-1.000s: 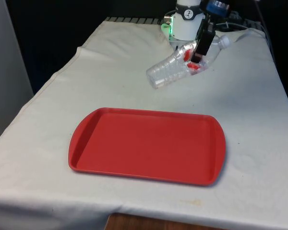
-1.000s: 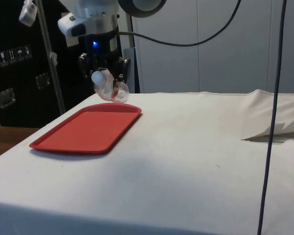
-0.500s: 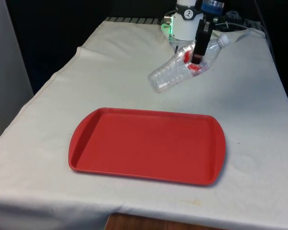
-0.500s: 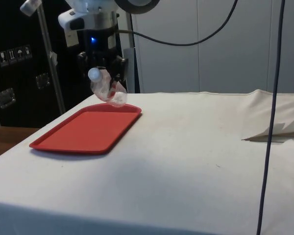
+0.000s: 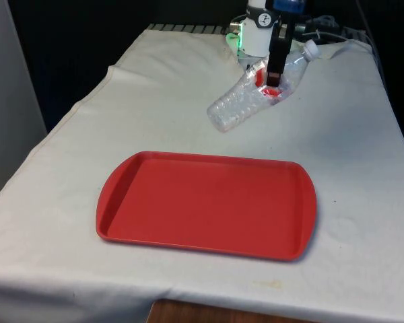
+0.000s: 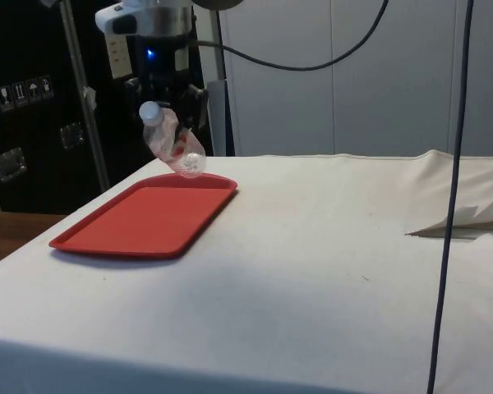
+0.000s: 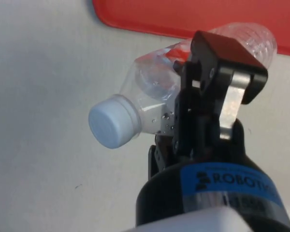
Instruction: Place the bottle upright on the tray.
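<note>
Higher now, gripper [image 5: 275, 75] tilting bottle [image 5: 256, 94]

You see a clear, ribbed plastic bottle [image 5: 252, 98], a smooth, slightly glossy red plastic tray [image 5: 206, 203], and matt white cloth [image 5: 155, 101].

The gripper's near finger [image 7: 217, 82] covers the plastic bottle's [image 7: 150, 92] middle; the far finger is hidden behind it. The red tray [image 7: 183, 19] is cut off by the wrist picture's edge; any print on the bottle is too small to read.

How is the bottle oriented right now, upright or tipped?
Tipped: the bottle hangs slanted in the gripper, cap higher than base, above the cloth.
</note>
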Controlling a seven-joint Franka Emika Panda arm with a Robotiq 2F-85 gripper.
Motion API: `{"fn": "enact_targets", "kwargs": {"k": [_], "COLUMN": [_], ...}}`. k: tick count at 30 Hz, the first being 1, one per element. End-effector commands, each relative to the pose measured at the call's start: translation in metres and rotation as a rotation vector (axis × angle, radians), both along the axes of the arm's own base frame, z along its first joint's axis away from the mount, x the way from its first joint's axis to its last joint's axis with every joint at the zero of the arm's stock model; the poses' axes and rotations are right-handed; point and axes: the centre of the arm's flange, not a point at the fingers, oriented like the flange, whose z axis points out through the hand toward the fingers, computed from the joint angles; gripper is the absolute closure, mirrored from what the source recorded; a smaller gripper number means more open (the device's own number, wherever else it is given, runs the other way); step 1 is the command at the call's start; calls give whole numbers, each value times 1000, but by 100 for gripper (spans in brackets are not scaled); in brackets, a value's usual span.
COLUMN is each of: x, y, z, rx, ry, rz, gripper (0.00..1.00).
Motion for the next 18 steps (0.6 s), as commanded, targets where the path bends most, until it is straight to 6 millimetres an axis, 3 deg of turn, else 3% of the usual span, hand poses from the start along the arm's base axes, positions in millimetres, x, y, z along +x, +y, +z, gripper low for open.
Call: {"fn": "enact_targets", "kwargs": {"k": [1, 18], "x": [1, 12], "y": [-2, -20], "z": [1, 18], "rx": [5, 104], "ry": [-1, -10], "rz": [-2, -27], "gripper": [100, 100]}}
